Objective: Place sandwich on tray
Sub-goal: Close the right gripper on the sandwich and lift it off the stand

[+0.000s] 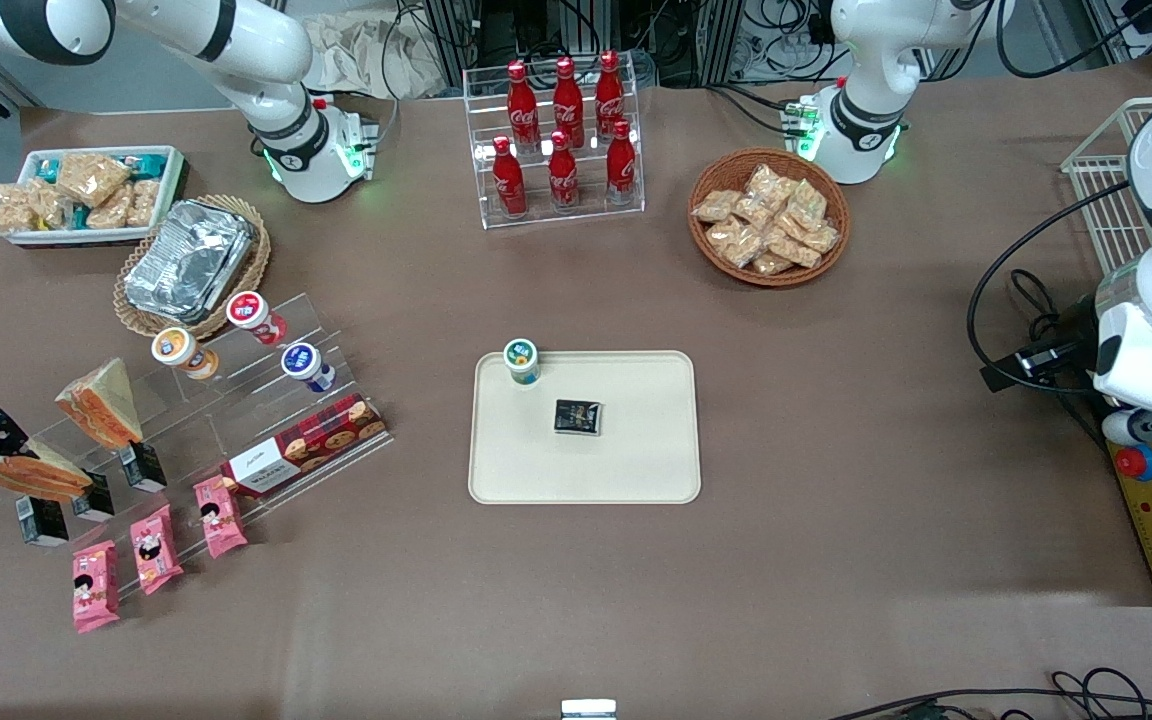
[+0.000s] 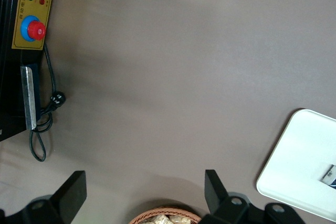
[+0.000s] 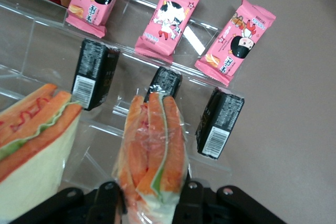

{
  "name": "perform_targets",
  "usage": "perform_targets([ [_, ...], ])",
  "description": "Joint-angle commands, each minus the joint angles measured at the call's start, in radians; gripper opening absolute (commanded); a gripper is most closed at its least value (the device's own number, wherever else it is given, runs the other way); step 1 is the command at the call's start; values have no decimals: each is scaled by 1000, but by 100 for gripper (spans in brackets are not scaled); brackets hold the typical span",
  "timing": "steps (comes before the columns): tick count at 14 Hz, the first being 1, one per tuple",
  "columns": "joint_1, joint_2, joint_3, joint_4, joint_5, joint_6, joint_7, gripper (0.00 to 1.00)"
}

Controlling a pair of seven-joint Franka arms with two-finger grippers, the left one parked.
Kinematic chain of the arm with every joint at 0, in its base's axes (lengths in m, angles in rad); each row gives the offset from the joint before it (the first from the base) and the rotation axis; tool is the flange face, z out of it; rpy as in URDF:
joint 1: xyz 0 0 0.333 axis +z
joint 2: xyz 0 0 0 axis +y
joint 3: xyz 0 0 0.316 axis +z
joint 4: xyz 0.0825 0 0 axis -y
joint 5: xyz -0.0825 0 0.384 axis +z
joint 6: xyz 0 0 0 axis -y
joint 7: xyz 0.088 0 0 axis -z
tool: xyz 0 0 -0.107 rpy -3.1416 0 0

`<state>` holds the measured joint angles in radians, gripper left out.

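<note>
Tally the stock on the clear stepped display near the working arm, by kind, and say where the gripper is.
Clear-wrapped wedge sandwiches: 2, one between the gripper fingers
Pink snack packets: 3
Small black cartons: 3
Round-lidded cups: 3
Red cookie box: 1
Total: 12

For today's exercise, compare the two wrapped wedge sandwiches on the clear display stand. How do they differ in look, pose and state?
The sandwich shows its narrow striped edge, orange with a thin green layer; the other sandwich shows a broad tan bread face. The first sits between the fingers of the tool, still closing on it; the other stands free, higher on the stand, farther from the front camera. Both are clear-wrapped wedges, neither on the tray.
</note>
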<state>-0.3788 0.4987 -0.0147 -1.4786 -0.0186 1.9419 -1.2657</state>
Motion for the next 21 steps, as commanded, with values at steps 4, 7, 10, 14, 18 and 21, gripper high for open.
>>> perform_targets([
  [4, 3, -77, 9, 102, -14, -216, -6, 7],
  [7, 55, -167, 10, 110, -4, -281, -4, 8],
  [10, 154, -216, 13, 109, 28, -296, -1, 8],
  [14, 343, -230, 12, 109, 81, -301, 21, 7],
  [18, 548, -215, 10, 107, 95, -282, 303, 7],
  [21, 693, -177, 9, 104, 94, -210, 449, 7],
])
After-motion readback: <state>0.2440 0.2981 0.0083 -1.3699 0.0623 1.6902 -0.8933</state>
